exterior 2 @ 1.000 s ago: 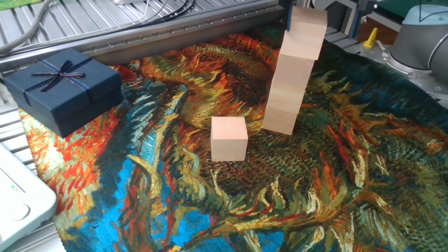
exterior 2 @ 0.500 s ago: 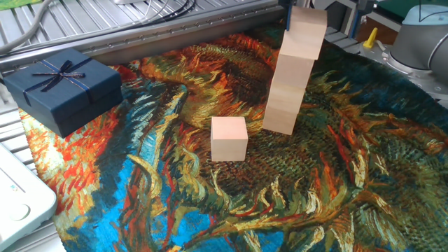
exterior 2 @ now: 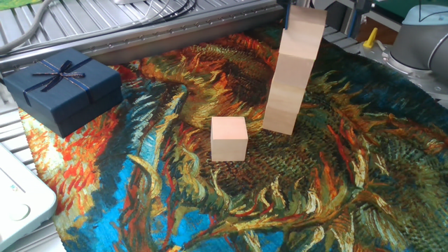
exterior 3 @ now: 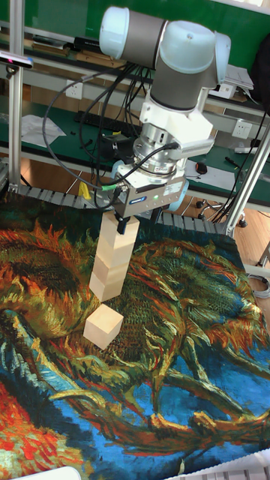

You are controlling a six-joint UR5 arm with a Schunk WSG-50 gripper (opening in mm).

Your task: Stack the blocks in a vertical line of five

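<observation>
A leaning stack of pale wooden blocks (exterior 2: 287, 91) (exterior 3: 111, 266) stands on the painted cloth, three blocks with one more on top. My gripper (exterior 3: 129, 219) reaches down from above and is open around the top block (exterior 2: 306, 28) (exterior 3: 127, 231), which rests on the stack. In the fixed view only a dark finger (exterior 2: 285, 14) shows at that block's left edge. One loose block (exterior 2: 229, 138) (exterior 3: 103, 328) lies on the cloth just in front and left of the stack's base.
A dark navy gift box with a ribbon bow (exterior 2: 61, 85) sits at the cloth's left edge. A white device (exterior 2: 17, 199) lies at the near left. Metal rails and cables (exterior 2: 140, 21) run behind the cloth. An aluminium post (exterior 3: 251, 172) stands at the right.
The top block has shifted slightly left, lining up more closely with the blocks beneath. The loose block and the gift box have not moved.
</observation>
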